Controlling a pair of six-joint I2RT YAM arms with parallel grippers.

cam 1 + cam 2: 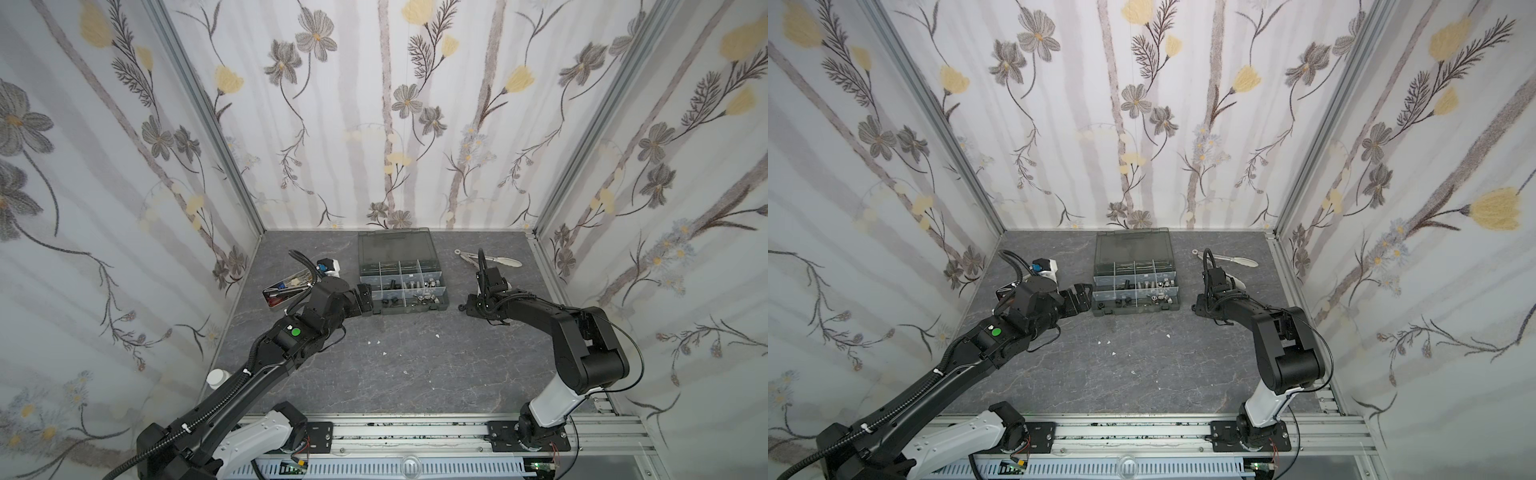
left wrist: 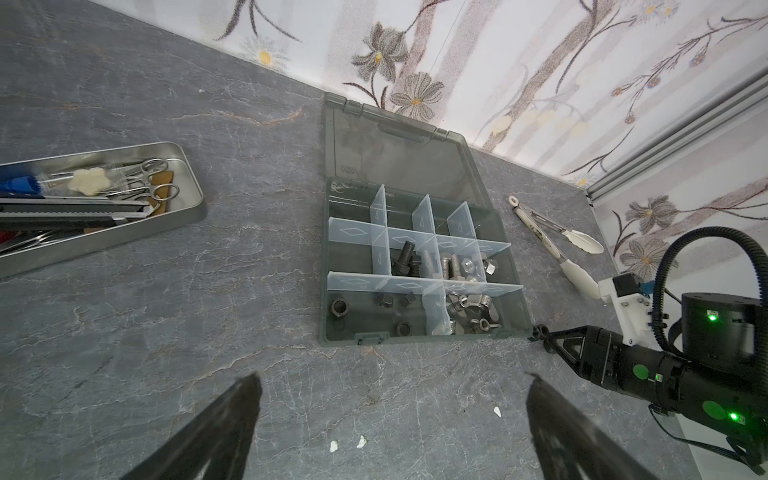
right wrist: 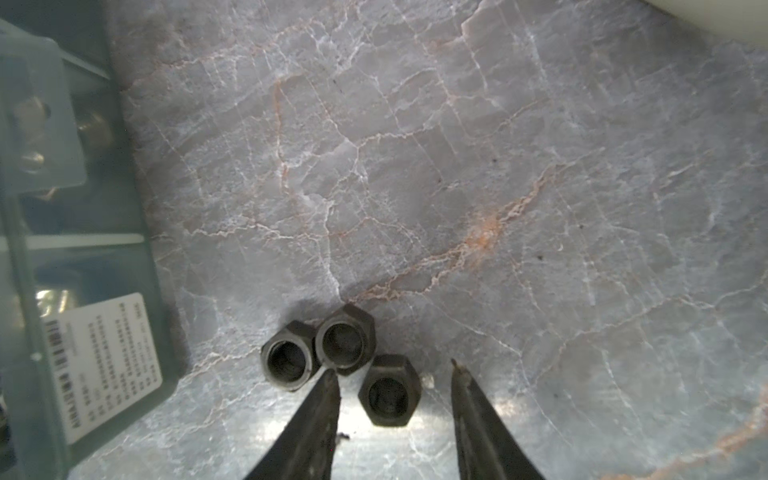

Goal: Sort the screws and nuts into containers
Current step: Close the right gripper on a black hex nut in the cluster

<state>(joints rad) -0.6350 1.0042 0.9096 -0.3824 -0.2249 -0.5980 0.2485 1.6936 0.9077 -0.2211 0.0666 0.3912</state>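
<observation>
Three black nuts (image 3: 345, 340) lie together on the table just right of the organizer box (image 1: 411, 309). My right gripper (image 3: 391, 370) is low over them, open, its fingers on either side of the nearest nut (image 3: 389, 390) with a gap on each side. In both top views its tip (image 1: 463, 307) sits by the box's right front corner. The containers (image 2: 415, 336) hold black screws (image 2: 405, 259), silver screws (image 2: 451, 266), black nuts (image 2: 340, 307) and wing nuts (image 2: 473, 307). My left gripper (image 2: 392, 376) is wide open and empty over bare table, by the box's left side (image 1: 1079, 297).
A metal tray (image 2: 189, 195) of tools stands left of the box, partly under my left arm. Silver tongs (image 2: 557, 237) with white tips lie at the back right. A few white crumbs (image 2: 332, 446) dot the table in front. Flowered walls close three sides.
</observation>
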